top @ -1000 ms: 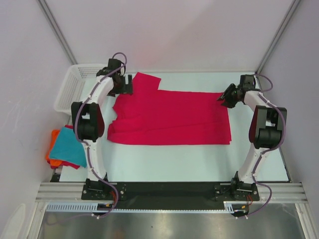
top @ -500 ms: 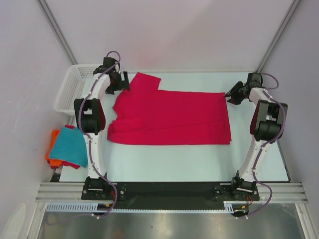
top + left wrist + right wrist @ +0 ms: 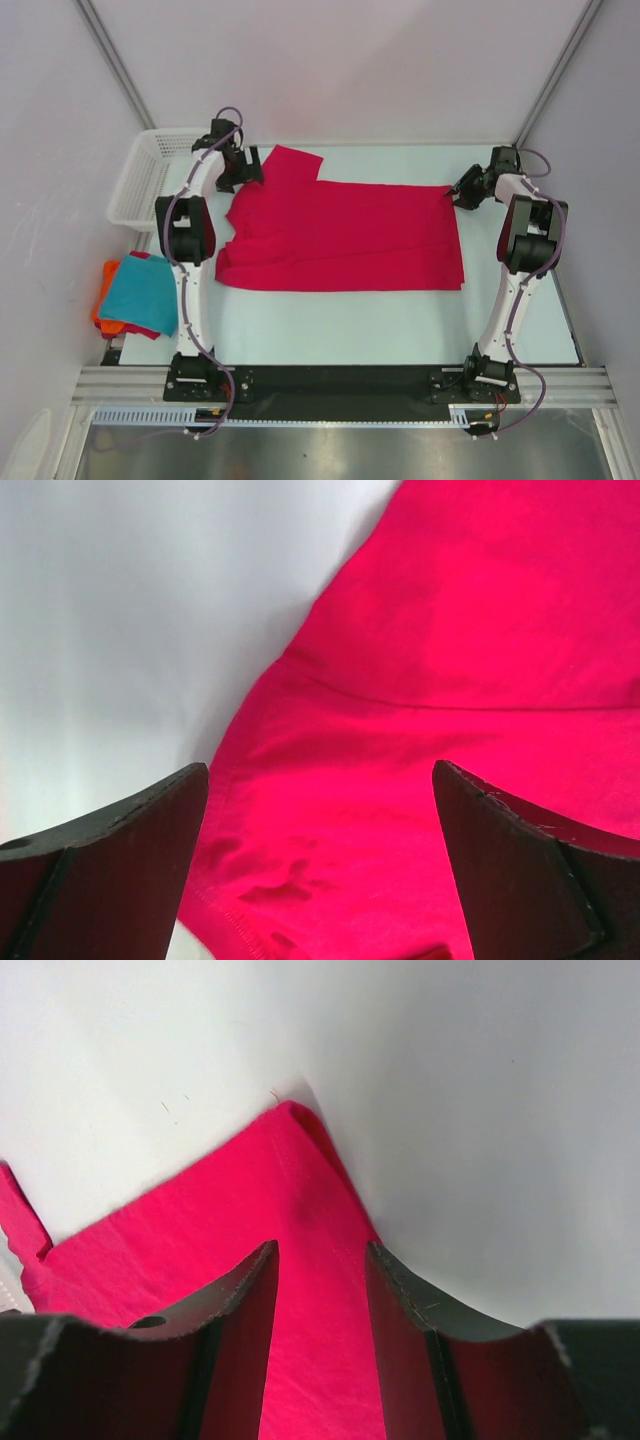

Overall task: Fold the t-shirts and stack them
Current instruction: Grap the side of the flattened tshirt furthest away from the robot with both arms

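Shirt, top view: crimson shirt (image 3: pixel 340 235) lies partly folded on the table (image 3: pixel 330 320), one sleeve toward the far left. A teal shirt (image 3: pixel 140 295) sits on an orange shirt (image 3: pixel 102 300) at the left edge, nearer than the basket (image 3: pixel 135 185).
Change, top view: over the last second both arms have stretched further out. The right gripper (image 3: pixel 461 191) has settled at the crimson shirt's far right corner. The left gripper (image 3: pixel 243 170) has edged up beside the far sleeve. The cloth itself has not moved.
Meaning: probably lining up a two-handed grab for a fold; this shirt's near side is already folded over.
Left wrist view: left gripper (image 3: pixel 318 770) has its jaws spread wide and empty, hanging over the shirt's stitched edge where it meets bare table.
Right wrist view: right gripper (image 3: pixel 320 1250) has its jaws part-spread and pinching nothing. Cloth lies flat below the gap, and the corner (image 3: pixel 290 1110) is just ahead.
Pose: both arms reach to the far side of the table, wrists tipped down toward the cloth.
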